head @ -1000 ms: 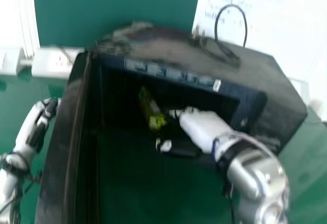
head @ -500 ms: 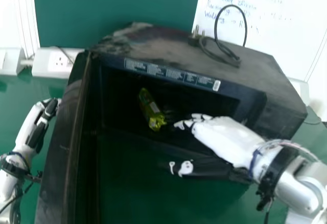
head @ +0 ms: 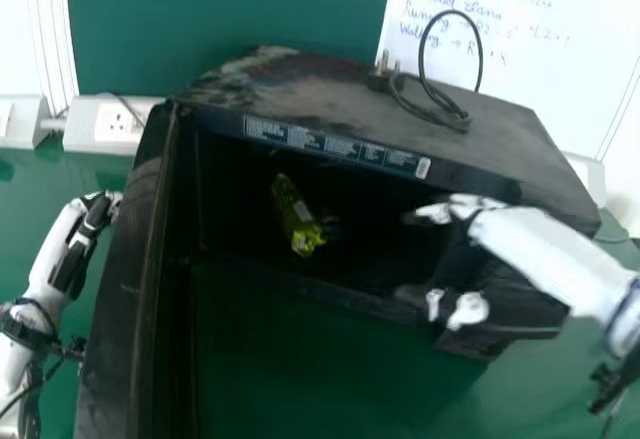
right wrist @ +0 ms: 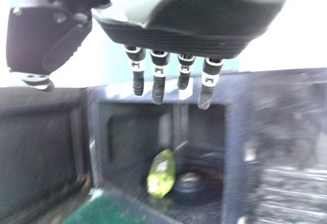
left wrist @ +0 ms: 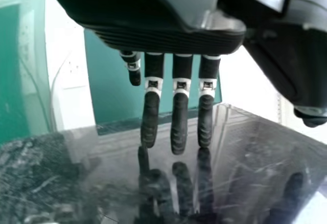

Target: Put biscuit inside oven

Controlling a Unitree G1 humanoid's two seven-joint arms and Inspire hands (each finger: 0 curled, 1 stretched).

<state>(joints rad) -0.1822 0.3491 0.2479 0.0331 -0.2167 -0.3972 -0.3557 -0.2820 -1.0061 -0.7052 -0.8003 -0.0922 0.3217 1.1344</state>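
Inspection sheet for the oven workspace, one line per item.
surface: green table, glossy
job's things: green-yellow biscuit packet inside black oven; oven door open
clutter: black cable on oven top
left robot hand: open, empty, beside the door
right robot hand: open, empty, in front of the oven, clear of packet
cables: oven-top one looped, plug loose
surroundings: white socket box, green panel, whiteboard with handwriting
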